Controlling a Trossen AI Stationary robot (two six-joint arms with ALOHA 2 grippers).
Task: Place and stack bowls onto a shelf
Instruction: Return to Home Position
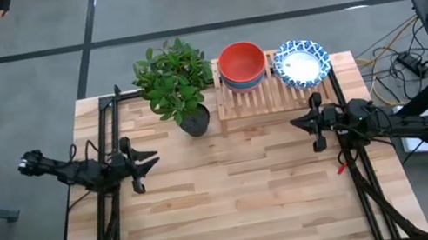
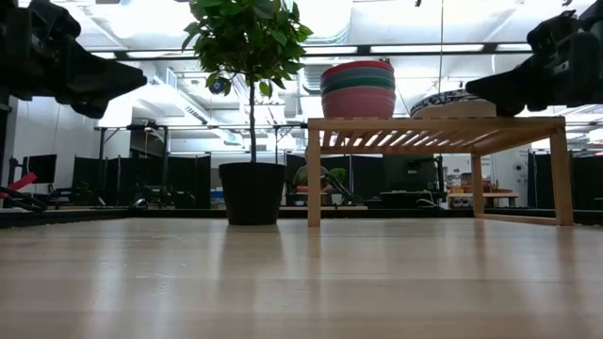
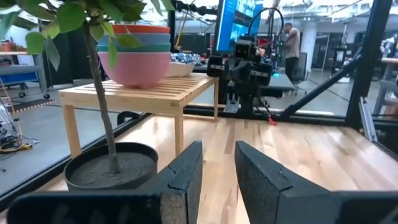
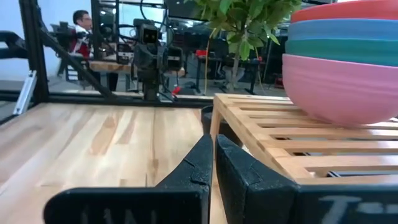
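Step in hand, as I judge it: return to the rest pose; stacking looks finished, since every bowl in view sits on the shelf.

Shelf [image 1: 276, 98]: low rack of light wooden slats with gaps between them, on square legs, at the far side of the pale plank worktop [image 1: 239, 213].

Plain bowls [image 4: 339, 68]: one nested, level stack of four smooth round bowls on the shelf end nearest the plant; pink at the bottom, then green, blue, red-orange on top.

White bowls [image 1: 301, 63] with blue-patterned rims: beside that stack on the other end of the shelf, apart from it; count not readable.

Left gripper [image 3: 217, 148]: over the worktop's left side, near the dark round plant pot [image 1: 195, 121]; fingers a narrow gap apart, empty.

Right gripper [image 4: 213, 140]: just in front of the shelf's right end; fingers all but touching, nothing between them.

Next move calls for no grasp; only parking both arms clear of the shelf and the leafy plant [image 1: 174, 76].
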